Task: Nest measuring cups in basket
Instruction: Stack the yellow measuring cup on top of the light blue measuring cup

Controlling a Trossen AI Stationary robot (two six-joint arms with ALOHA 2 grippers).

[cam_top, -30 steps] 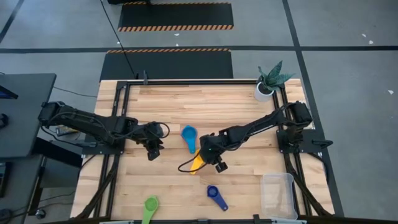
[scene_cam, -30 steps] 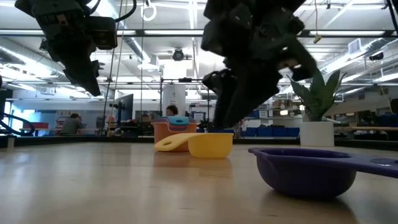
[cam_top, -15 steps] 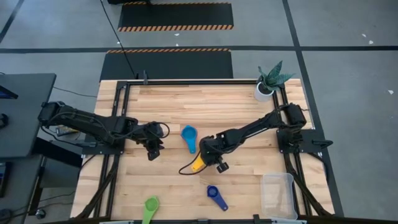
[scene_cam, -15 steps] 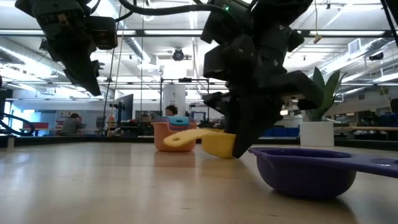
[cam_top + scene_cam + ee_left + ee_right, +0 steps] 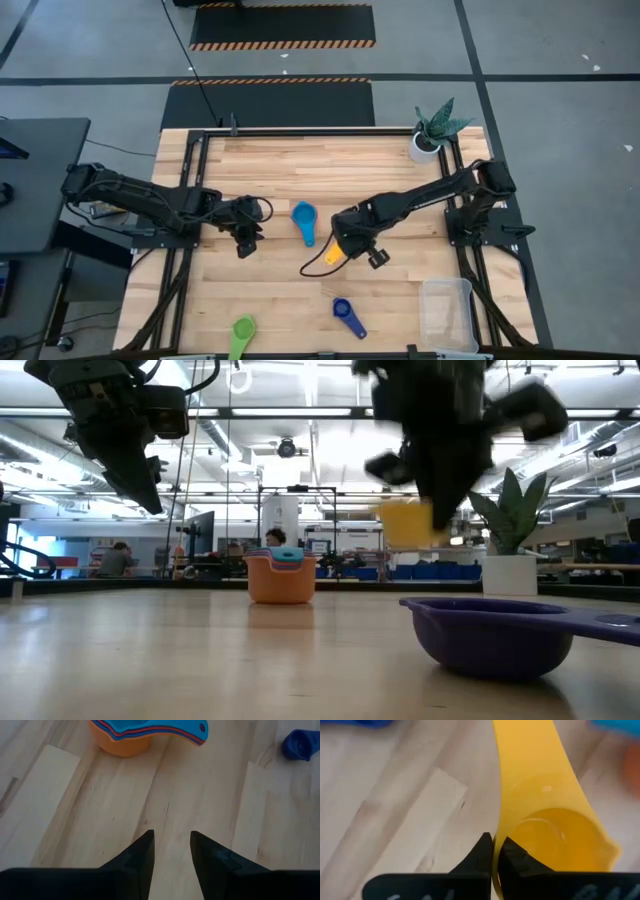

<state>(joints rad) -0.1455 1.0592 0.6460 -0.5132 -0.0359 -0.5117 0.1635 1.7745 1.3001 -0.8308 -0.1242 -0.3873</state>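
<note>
right gripper [image 5: 495,851] pinching yellow cup [image 5: 555,827], seemingly airborne

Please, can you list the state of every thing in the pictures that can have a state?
Right gripper: shut on the yellow cup, above the table.
Yellow cup: lifted, held by its rim.
Left gripper: open, empty, hovering.
Cup stack: nested, upright on the table.
Dark blue cup: loose, upright.
Green cup: loose, at the table edge.
Basket: holds no cups.

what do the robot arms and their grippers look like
Both are dark, jointed arms with black cabling along them. The left gripper ends in two flat black fingers tapering to wedge tips. The right gripper has the same black wedge fingers, and a thin black cable loops from its wrist.
</note>
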